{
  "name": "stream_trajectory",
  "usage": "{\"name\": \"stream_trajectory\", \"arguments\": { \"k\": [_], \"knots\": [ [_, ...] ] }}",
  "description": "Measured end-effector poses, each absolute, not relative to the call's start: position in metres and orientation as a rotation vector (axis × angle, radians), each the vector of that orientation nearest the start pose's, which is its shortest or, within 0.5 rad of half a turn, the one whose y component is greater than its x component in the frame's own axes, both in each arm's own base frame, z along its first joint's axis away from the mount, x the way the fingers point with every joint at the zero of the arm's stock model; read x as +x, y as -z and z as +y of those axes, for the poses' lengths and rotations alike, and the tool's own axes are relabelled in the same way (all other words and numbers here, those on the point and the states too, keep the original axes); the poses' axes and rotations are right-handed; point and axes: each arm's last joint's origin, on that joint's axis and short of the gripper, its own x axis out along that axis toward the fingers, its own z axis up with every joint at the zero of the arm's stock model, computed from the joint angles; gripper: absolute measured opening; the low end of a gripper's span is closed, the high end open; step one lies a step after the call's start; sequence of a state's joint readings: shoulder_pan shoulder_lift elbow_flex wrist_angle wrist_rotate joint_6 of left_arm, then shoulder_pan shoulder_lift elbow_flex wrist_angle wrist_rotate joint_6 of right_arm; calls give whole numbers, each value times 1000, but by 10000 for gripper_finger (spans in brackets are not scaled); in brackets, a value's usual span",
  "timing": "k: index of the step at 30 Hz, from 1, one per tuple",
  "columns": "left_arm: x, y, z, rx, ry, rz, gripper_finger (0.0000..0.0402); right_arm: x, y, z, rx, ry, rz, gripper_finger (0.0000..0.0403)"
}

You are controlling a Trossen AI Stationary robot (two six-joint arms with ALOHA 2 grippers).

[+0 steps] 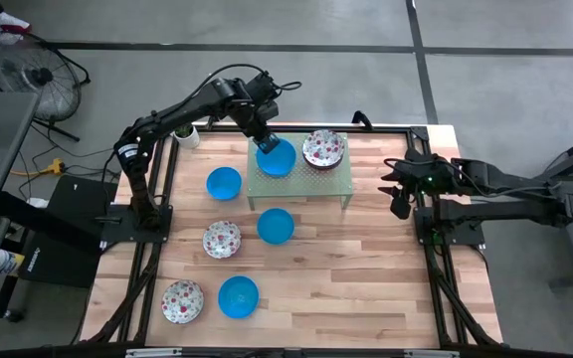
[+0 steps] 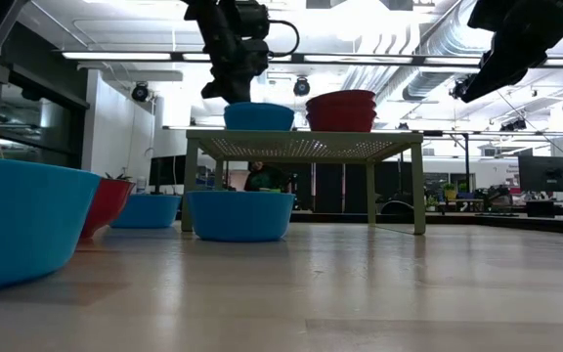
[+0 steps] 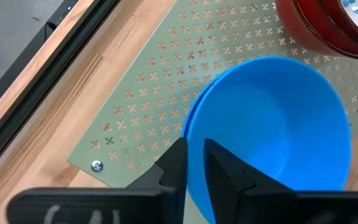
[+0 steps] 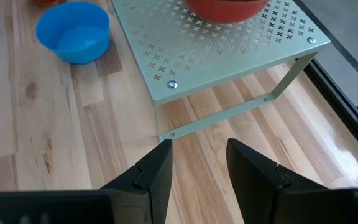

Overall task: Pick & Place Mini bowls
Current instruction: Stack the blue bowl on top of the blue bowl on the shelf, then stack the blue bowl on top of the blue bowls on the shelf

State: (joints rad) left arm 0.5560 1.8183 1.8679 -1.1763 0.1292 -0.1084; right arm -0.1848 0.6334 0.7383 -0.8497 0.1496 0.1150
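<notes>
A green perforated shelf (image 1: 301, 189) stands at the table's far middle. On it sit a blue mini bowl (image 1: 275, 157) (image 3: 272, 118), base down, and beside it a stack of floral mini bowls (image 1: 323, 149) with red outsides (image 2: 341, 110). A second blue rim (image 3: 191, 121) shows just under the blue bowl's rim. My left gripper (image 3: 194, 146) (image 1: 265, 147) slants down over the blue bowl's far-left rim, its fingers a narrow gap apart, one inside and one outside. My right gripper (image 4: 199, 146) (image 1: 396, 194) hovers open, right of the shelf, holding nothing. My left gripper straddles the blue bowl's rim (image 3: 196, 163), one finger (image 3: 225, 168) inside the bowl and one (image 3: 176, 165) outside, slanting down from the table's left. The bowl rests on the shelf. Whether the fingers touch the rim, I cannot tell.
On the table in front of the shelf lie blue bowls (image 1: 224, 182) (image 1: 276, 226) (image 1: 238, 296) and floral ones (image 1: 222, 240) (image 1: 182, 301). A small white pot with a plant (image 1: 187, 134) stands at the far left corner. Bare wood stretches along the right half.
</notes>
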Motion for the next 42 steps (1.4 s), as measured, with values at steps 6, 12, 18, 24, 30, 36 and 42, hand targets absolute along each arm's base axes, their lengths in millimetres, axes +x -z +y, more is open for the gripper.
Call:
{"name": "stream_trajectory", "arguments": {
  "k": [6,12,18,24,30,36,42],
  "knots": [
    [314,-345,191,-472,-435,1052,108,112,-280,-25,122,361,733,139],
    [310,-343,188,-473,-424,1101,154,112,-279,-25,125,363,733,139],
    [304,-342,185,-481,-419,1169,158,112,-279,-25,139,368,734,139],
    [284,-356,185,-448,-479,1189,158,112,-279,-25,140,369,734,139],
    [268,-355,189,-413,-526,1305,158,112,-279,-26,145,376,734,139],
    [262,-351,197,-382,-575,1361,158,111,-278,-25,145,377,755,139],
    [260,-329,198,-394,-576,1432,158,110,-277,-25,156,395,765,139]
  ]
}}
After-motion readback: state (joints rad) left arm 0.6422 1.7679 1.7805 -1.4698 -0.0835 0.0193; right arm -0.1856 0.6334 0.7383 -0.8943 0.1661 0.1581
